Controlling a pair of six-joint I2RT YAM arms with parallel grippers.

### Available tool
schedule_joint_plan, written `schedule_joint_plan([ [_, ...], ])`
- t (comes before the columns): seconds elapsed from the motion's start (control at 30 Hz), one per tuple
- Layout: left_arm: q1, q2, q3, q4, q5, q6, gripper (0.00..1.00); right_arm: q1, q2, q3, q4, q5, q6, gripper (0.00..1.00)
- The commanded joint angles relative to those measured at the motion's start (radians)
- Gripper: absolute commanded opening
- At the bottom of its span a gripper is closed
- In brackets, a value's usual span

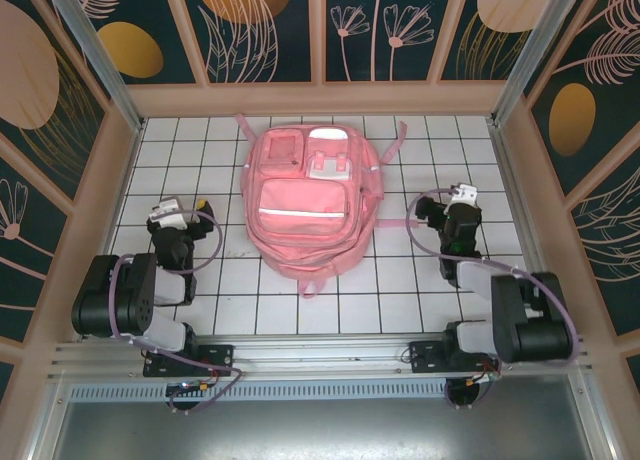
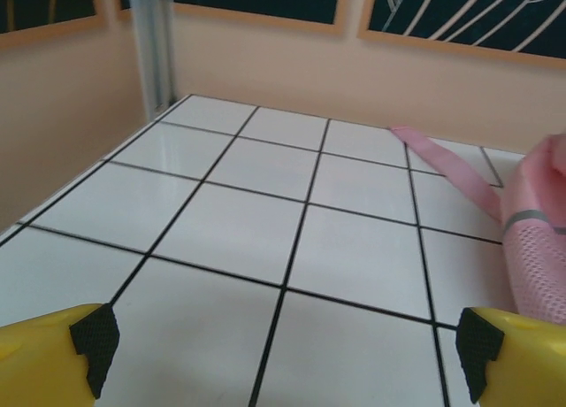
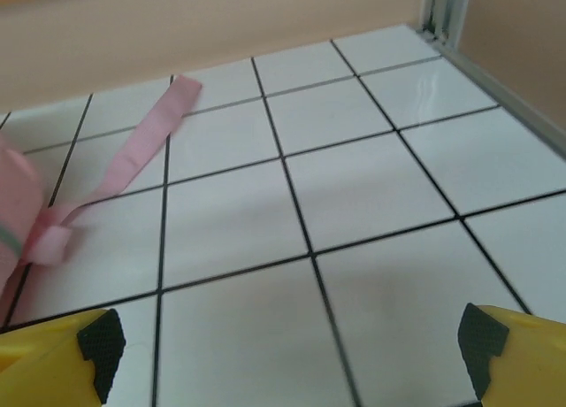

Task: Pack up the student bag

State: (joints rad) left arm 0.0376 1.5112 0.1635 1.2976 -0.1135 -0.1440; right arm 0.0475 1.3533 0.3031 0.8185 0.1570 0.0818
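White-tiled table [image 1: 180, 150] inside a peach-walled enclosure

The surface is a glossy white grid with thin black lines; a plain peach wall band [image 1: 320, 98] rims it; above sit dark teal panels [image 1: 260, 30] printed with pale leaves and orange discs; aluminium posts [image 1: 92, 50] stand at the far corners; the light is soft and even.

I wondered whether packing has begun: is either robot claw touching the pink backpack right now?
No, the left gripper and right gripper both stand open beside the pink backpack, clear of it.
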Motion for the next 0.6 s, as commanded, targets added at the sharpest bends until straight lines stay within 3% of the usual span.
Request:
schedule_joint_plan([
  [0.0, 0.004, 0.008, 0.048, 0.019, 0.092, 0.046, 0.99, -0.097, 0.083, -0.052, 0.308, -0.184, -0.046, 0.99],
  [0.1, 0.005, 0.011, 0.065, -0.010, 0.105, 0.052, 0.99, -0.127, 0.199, -0.112, 0.543, -0.255, -0.039, 0.99],
  [0.13, 0.004, 0.011, 0.067, -0.011, 0.102, 0.051, 0.99, -0.119, 0.179, -0.076, 0.431, -0.271, -0.058, 0.99],
  [0.57, -0.007, 0.007, 0.066, -0.016, 0.081, 0.060, 0.99, -0.088, 0.186, -0.065, 0.418, -0.205, -0.072, 0.99],
])
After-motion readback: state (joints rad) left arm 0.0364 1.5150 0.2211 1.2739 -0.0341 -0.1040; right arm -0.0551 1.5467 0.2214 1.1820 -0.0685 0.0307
